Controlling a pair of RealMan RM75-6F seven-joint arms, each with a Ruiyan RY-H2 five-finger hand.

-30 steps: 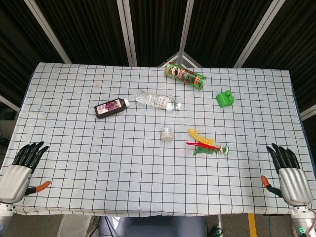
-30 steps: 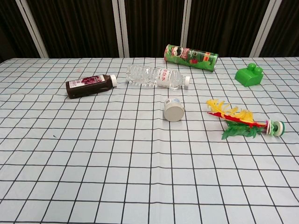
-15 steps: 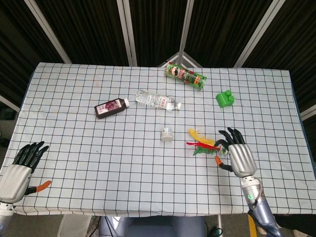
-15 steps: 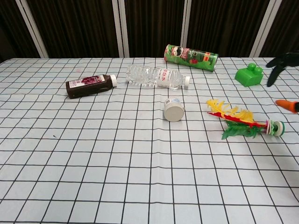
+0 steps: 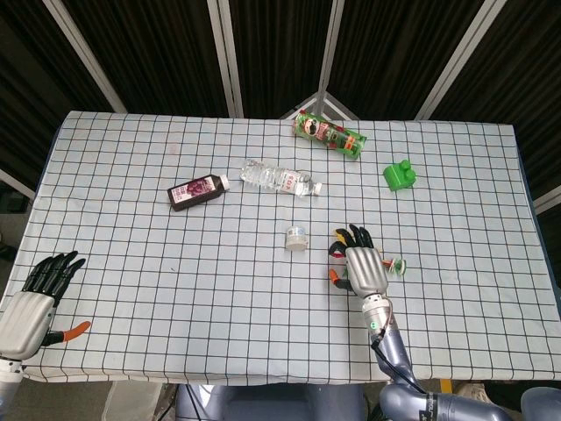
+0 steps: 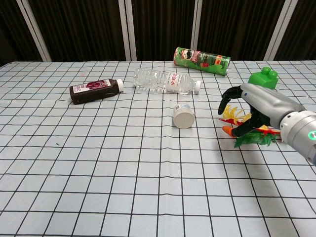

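1. Feathered shuttlecock (image 6: 252, 129) lying flat on the table (image 5: 175, 289), right of centre — yellow, red and green plumes pointing toward the small white jar (image 5: 296, 238), round base (image 5: 399, 265) at the opposite end, so long axis running roughly left to right across the table.
2. Right hand (image 5: 364, 266) poised directly over the plumes, palm down, fingers (image 6: 232, 94) spread and curved above the yellow feathers, grasping nothing; contact with the feathers impossible to judge from either view.
3. From those fingers, shuttlecock directly below and slightly toward the base side — the plume end beneath the fingertips, the base poking out past the hand's right edge in the head view.
4. Left hand (image 5: 35, 296) far off at the near left corner of the table, fingers extended and loose, holding nothing, well apart from everything — right hand by far the nearer.
5. Elsewhere: dark juice bottle (image 5: 198, 191), clear water bottle (image 5: 280, 178) and green crisp tube (image 5: 330, 134) all lying on their sides, green block (image 5: 400, 174) near the far right.
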